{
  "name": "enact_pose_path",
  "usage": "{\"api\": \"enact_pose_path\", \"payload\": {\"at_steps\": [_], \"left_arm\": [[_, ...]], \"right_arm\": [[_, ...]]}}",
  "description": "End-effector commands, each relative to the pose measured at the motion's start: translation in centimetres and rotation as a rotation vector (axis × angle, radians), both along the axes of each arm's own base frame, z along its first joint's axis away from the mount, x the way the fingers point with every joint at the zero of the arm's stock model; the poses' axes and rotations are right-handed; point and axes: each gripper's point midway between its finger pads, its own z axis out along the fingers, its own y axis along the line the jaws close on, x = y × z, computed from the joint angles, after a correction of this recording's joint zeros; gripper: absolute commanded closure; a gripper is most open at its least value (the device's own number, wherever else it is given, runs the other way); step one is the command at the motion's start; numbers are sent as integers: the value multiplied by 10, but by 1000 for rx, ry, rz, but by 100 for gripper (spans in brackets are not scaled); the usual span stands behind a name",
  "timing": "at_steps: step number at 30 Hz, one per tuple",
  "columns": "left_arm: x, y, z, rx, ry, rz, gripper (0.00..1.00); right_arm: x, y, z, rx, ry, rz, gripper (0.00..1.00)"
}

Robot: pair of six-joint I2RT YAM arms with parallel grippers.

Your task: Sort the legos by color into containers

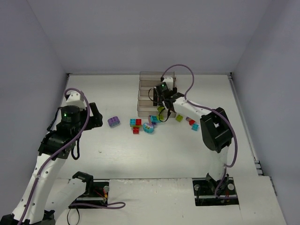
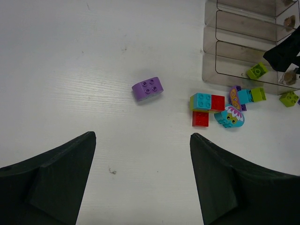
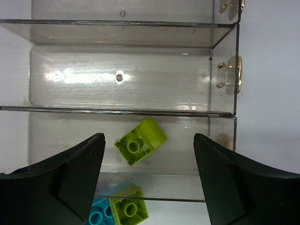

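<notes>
White worktop (image 1: 93, 93) bears the smoky-plastic rack of trays (image 1: 146, 91), partly hidden by the right arm (image 1: 206, 117), both hands spread and empty, the right hand (image 3: 148, 137) over the nearest tray's one lime brick (image 3: 140, 141), the left hand (image 2: 143, 135) near one lone purple brick (image 2: 147, 88), the other legos (image 2: 208, 102) bunched, hard to count.
</notes>
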Motion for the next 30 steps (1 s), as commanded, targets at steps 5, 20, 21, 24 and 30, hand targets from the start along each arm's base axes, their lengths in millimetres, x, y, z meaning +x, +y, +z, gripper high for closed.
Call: {"api": "enact_pose_path", "payload": {"at_steps": [5, 20, 21, 24, 30], "left_arm": [[10, -11, 10, -51, -39, -18, 25], [11, -21, 8, -85, -21, -53, 25], [11, -21, 7, -84, -18, -53, 25], [9, -20, 6, -84, -13, -52, 25], [5, -19, -1, -77, 14, -53, 25]], "right_arm": [[4, -18, 77, 64, -120, 126, 27], [-61, -81, 61, -34, -179, 539, 36], [-61, -81, 57, -35, -182, 548, 36], [-68, -77, 34, -24, -134, 599, 39], [-65, -75, 9, -9, -83, 632, 38]]}}
